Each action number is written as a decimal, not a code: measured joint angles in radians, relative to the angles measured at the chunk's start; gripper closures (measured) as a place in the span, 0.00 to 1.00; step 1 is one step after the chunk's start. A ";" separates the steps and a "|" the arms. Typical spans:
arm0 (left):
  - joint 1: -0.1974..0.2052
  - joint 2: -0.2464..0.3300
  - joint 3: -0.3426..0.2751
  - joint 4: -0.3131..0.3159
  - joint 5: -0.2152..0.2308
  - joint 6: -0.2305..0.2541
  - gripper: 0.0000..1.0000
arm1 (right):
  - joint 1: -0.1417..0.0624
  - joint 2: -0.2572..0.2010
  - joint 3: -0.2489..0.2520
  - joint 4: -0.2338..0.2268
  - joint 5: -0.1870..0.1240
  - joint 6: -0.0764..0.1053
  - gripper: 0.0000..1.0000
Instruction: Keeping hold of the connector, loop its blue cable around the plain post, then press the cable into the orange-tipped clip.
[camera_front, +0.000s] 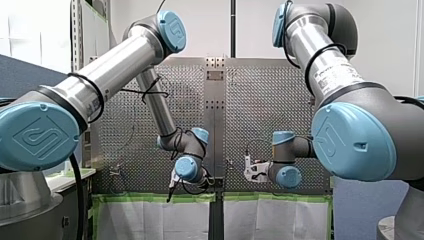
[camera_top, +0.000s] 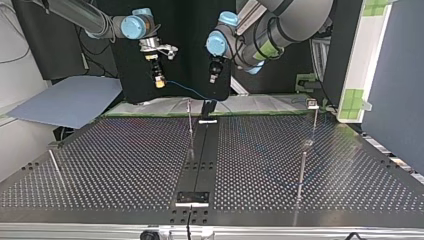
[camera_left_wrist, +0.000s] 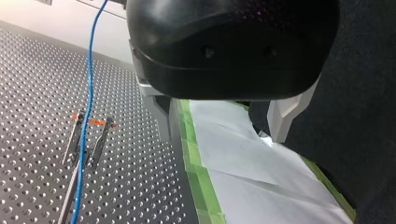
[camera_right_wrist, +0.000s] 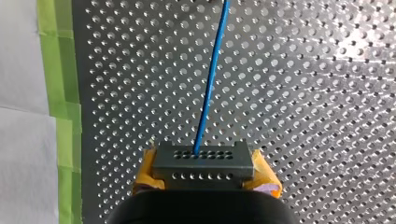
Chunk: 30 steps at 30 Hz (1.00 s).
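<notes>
Desk (camera_top: 125, 165): perforated and filling the top view. The work is gathering near its 12 o'clock edge.
Right arm (camera_top: 90, 17): coming into the top view at 11 o'clock, with its wrist turning the end effector downward above the desk's edge.
Left arm (camera_top: 290, 20): coming in at 1 o'clock, elbow folded and wrist hanging down near 12 o'clock, close beside the other.
Left end effector (camera_left_wrist: 222, 135): standing released, gripping nothing, over the green-taped paper (camera_left_wrist: 243, 163).
Right end effector (camera_top: 159, 80): clenching the connector between yellow pads (camera_right_wrist: 147, 170).
Blue cable (camera_right_wrist: 211, 84): running straight ahead from the connector. I judge that sweeping it with steady light tension will stop it slipping.
Orange-tipped clip (camera_left_wrist: 93, 123): sitting at the left end effector's 9 o'clock. The cable is crossing between its tips, but I cannot tell whether it is seated.
Connector (camera_right_wrist: 203, 161): sitting square in the grip, and best kept level while pressing down.
Plain post: I am not managing to pick it out among the thin uprights (camera_top: 302, 170).
</notes>
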 joint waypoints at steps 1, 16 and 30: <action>0.000 0.001 -0.004 0.002 -0.006 0.002 0.00 | -0.001 0.004 -0.001 -0.003 -0.003 0.001 1.00; -0.001 0.088 -0.075 0.052 -0.056 0.014 0.00 | -0.001 0.129 -0.002 -0.082 -0.034 -0.035 1.00; 0.001 0.091 -0.076 0.058 -0.042 0.026 0.00 | -0.006 0.134 0.043 -0.137 -0.048 -0.053 1.00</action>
